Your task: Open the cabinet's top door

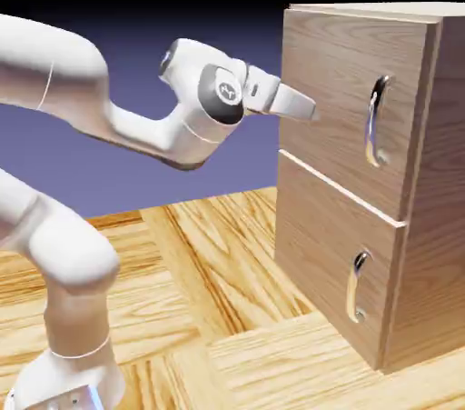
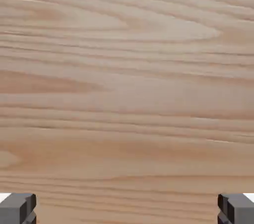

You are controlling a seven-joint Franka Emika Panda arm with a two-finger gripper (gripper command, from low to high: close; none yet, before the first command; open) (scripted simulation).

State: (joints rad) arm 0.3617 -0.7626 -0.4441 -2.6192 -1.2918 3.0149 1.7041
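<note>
Gripper (image 2: 127, 210) spread wide, holding nothing, aimed level at the top door (image 1: 331, 95) of the cabinet (image 1: 427, 217) on the exterior view's right, door closed, its long curved handle (image 1: 375, 120) running vertically, well clear of fingertips.

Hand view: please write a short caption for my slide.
Woodgrain of the cabinet fills the view; open gripper, nothing between its jaws.

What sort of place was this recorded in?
A rendered simulation rather than a real room, it seems: a white arm by a woodgrain cabinet on a parquet-patterned table, before a plain blue-violet backdrop.
</note>
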